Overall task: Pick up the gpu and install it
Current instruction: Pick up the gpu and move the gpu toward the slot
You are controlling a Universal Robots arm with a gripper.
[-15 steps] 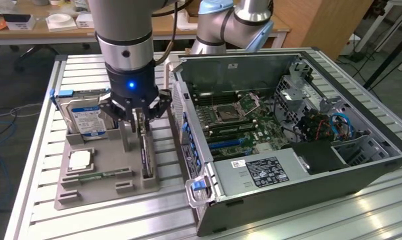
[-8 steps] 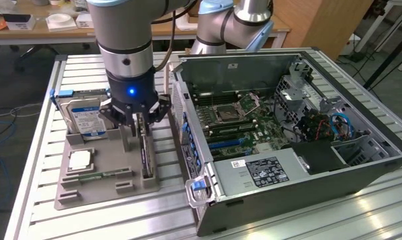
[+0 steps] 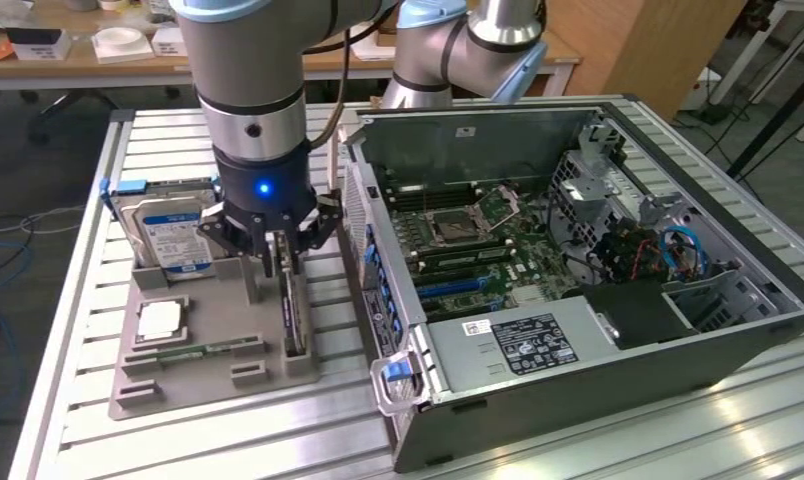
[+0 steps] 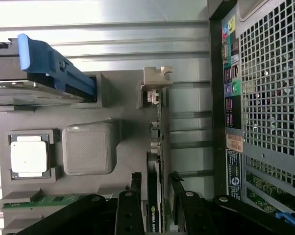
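We see the jaws part open, straddling the gpu (image 3: pixel 293 320) standing in its grey tray (image 3: pixel 205 312), exterior view's lower left; not lifted yet, installation all ahead.

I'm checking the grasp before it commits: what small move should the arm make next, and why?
Probably close the end effector on the gpu. Its open fingers flank the gpu, which sits on edge in the tray, not yet gripped.
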